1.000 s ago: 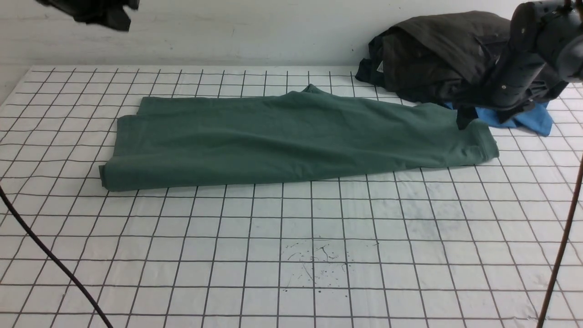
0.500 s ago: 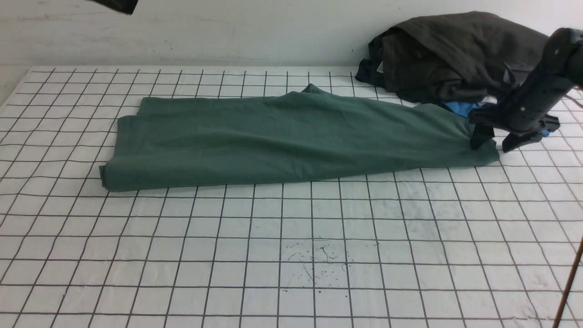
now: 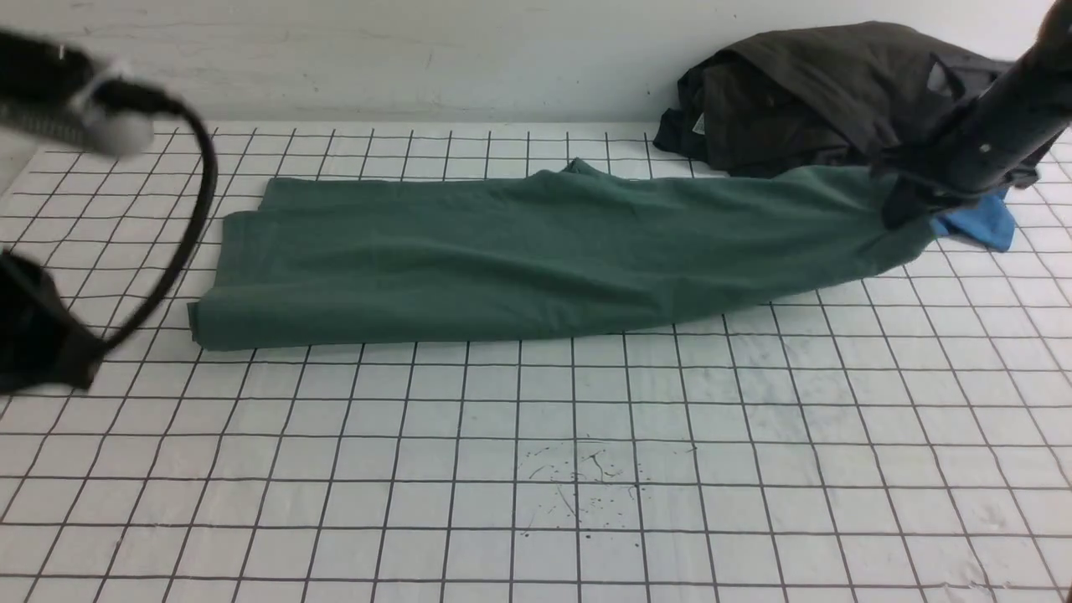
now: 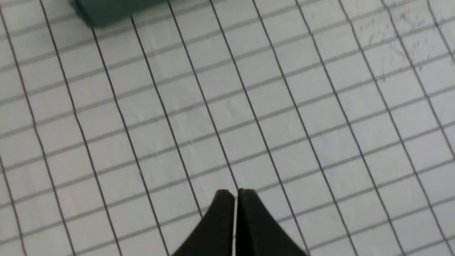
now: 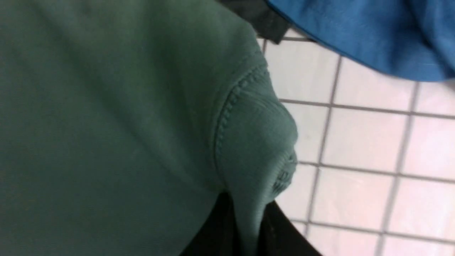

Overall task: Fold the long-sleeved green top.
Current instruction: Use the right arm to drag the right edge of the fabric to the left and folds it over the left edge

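The green long-sleeved top (image 3: 519, 251) lies folded into a long band across the back half of the gridded table. My right gripper (image 3: 909, 205) is shut on its right end and holds that end lifted off the table; in the right wrist view the ribbed hem (image 5: 256, 142) is pinched between the black jaws of the right gripper (image 5: 247, 213). My left gripper (image 4: 235, 193) is shut and empty above bare grid squares, with the top's left corner (image 4: 113, 10) farther off. In the front view the left arm (image 3: 42, 343) is a dark blur at the left edge.
A dark grey-black garment heap (image 3: 821, 92) sits at the back right against the wall, with a bright blue cloth (image 3: 976, 218) under it near my right gripper. A black cable (image 3: 188, 218) loops at the left. Ink specks (image 3: 582, 469) mark the table.
My right gripper came down onto the top's right end, shut on it, and lifted it up and back. The left arm swung down from the upper left to the left edge.
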Robot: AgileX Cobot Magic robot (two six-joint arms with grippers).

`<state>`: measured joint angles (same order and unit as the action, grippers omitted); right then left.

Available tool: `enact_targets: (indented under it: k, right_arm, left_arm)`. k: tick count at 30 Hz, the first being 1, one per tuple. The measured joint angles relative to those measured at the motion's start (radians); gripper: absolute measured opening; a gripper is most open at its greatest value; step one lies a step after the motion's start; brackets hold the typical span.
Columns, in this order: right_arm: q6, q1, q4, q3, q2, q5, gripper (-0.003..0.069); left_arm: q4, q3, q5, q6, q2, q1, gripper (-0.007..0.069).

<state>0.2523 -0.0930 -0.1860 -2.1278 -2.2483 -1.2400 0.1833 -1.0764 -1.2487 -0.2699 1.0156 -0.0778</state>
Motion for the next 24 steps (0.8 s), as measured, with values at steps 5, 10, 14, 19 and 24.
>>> enact_targets:
  k: [5, 10, 14, 19, 24]
  right_arm:
    - [-0.075, -0.034, 0.2, 0.112, 0.139, -0.013, 0.0034]
    - [-0.2, -0.039, 0.263, 0.105, 0.219, -0.025, 0.0034]
    - [-0.245, 0.089, 0.095, 0.045, 0.242, -0.016, 0.0034]
    - [-0.238, 0.319, -0.185, 0.042, 0.196, 0.101, 0.0034]
    - [-0.188, 0.506, -0.367, 0.042, 0.081, 0.342, 0.0034]
  left_arm:
    - [-0.048, 0.218, -0.001, 0.004, -0.108, 0.0, -0.0007]
    - [-0.063, 0.354, 0.108, 0.033, -0.181, 0.0, -0.0007]
    - [-0.063, 0.411, 0.248, 0.061, -0.208, 0.0, -0.0007]
    - [-0.048, 0.42, 0.314, 0.069, -0.208, 0.0, -0.0007]
    - [-0.037, 0.42, 0.333, 0.069, -0.208, 0.0, -0.0007]
